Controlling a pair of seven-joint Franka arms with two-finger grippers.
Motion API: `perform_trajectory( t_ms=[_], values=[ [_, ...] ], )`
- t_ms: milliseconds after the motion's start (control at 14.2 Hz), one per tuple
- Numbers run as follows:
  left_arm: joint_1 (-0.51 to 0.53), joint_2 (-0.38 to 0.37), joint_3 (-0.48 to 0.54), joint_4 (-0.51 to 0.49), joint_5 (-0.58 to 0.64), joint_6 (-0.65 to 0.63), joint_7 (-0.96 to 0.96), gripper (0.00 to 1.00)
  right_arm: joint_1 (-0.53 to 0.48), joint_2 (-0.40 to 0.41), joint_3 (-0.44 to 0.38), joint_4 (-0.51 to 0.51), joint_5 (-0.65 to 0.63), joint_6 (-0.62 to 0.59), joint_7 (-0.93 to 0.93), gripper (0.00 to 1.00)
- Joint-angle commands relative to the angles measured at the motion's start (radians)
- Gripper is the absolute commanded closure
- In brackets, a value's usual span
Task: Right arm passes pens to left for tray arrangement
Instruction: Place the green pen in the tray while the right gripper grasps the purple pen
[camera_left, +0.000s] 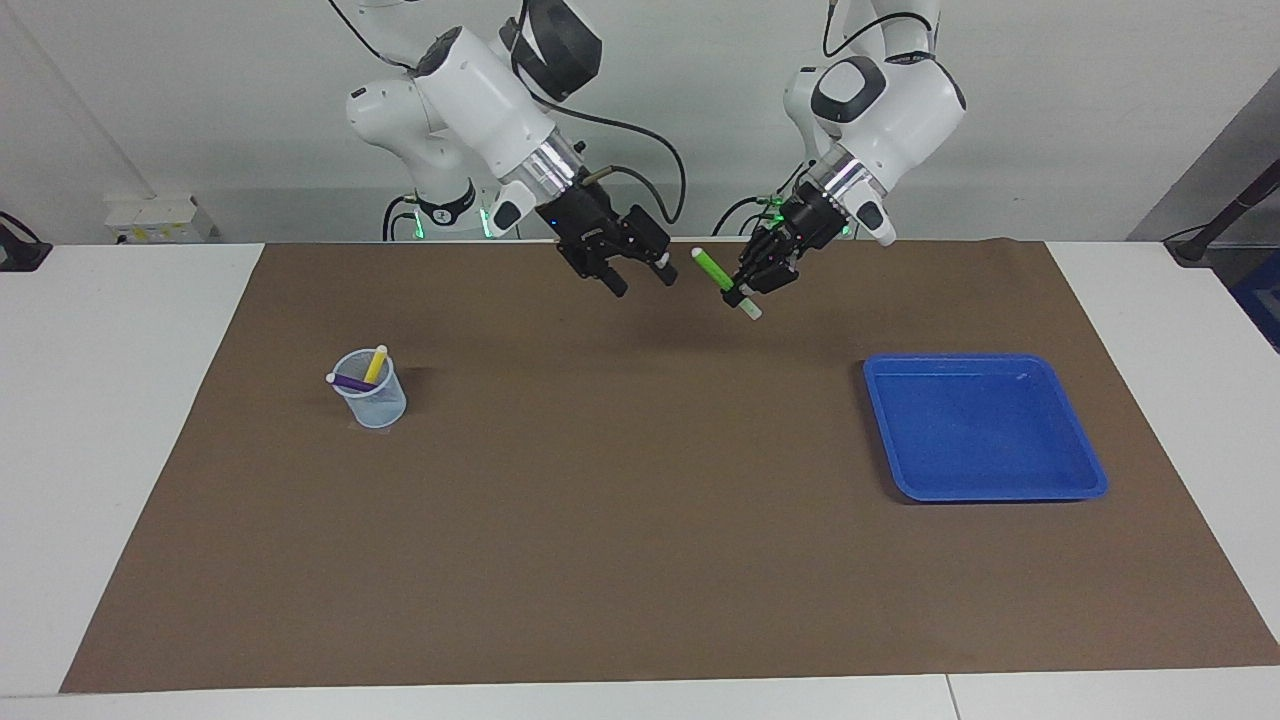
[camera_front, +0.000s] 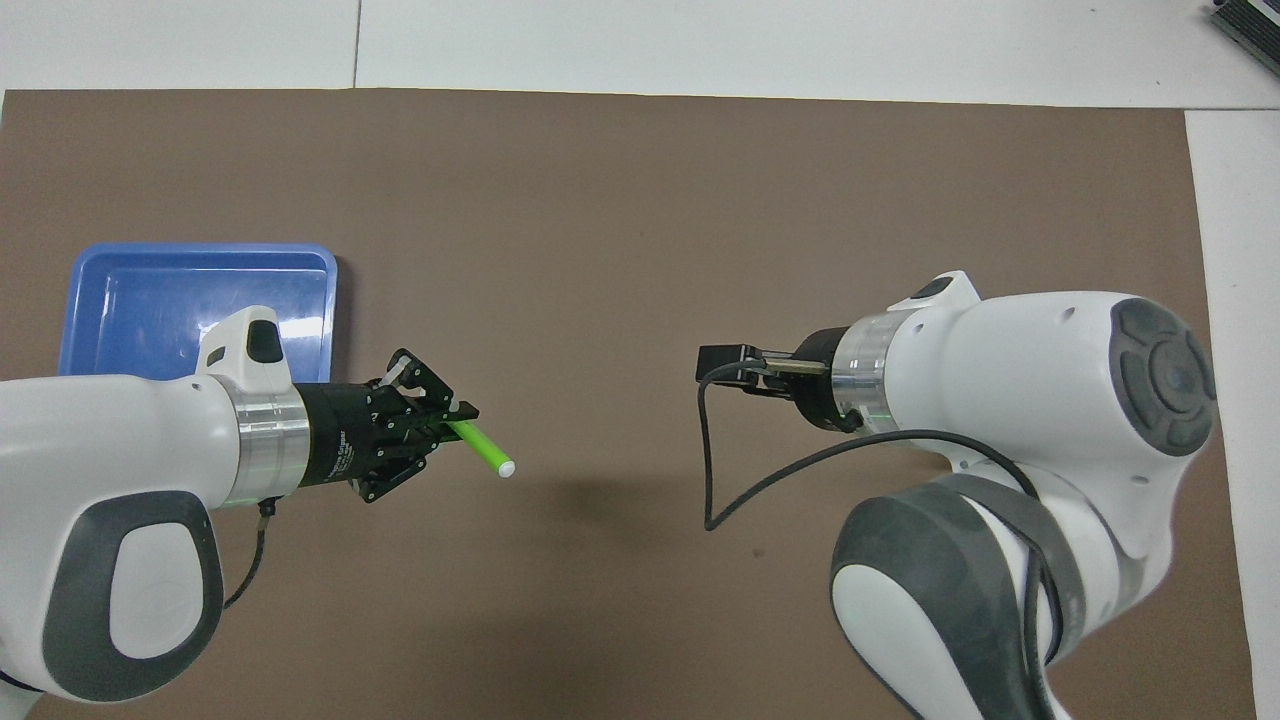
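Observation:
My left gripper hangs over the mat near the robots' edge, shut on the green pen, which juts up and out of it at a slant. In the overhead view the left gripper shows the green pen sticking out toward the right arm. My right gripper is open and holds nothing; it hangs a short way from the pen's free end, apart from it. The right gripper shows from above. The blue tray, toward the left arm's end, holds nothing. The purple pen and yellow pen stand in a mesh cup.
The pale-blue mesh cup stands toward the right arm's end of the brown mat; from above the right arm hides it. The tray lies partly under the left arm in the overhead view. A black cable loops below the right wrist.

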Motion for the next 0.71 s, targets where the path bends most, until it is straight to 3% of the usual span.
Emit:
perform_trajectory(
  t_ms=[0, 353, 636],
  values=[
    [0.067, -0.010, -0.003, 0.033, 0.113, -0.129, 0.168, 1.00, -0.089, -0.028, 0.007, -0.010, -0.084, -0.117, -0.299, 0.00],
    [0.154, -0.001, 0.000, 0.076, 0.317, -0.249, 0.426, 1.00, -0.237, -0.035, 0.009, -0.015, -0.214, -0.204, -0.687, 0.00],
    [0.225, 0.001, 0.002, 0.082, 0.463, -0.275, 0.663, 1.00, -0.349, -0.058, 0.009, -0.131, -0.261, -0.101, -0.969, 0.00]
  ],
)
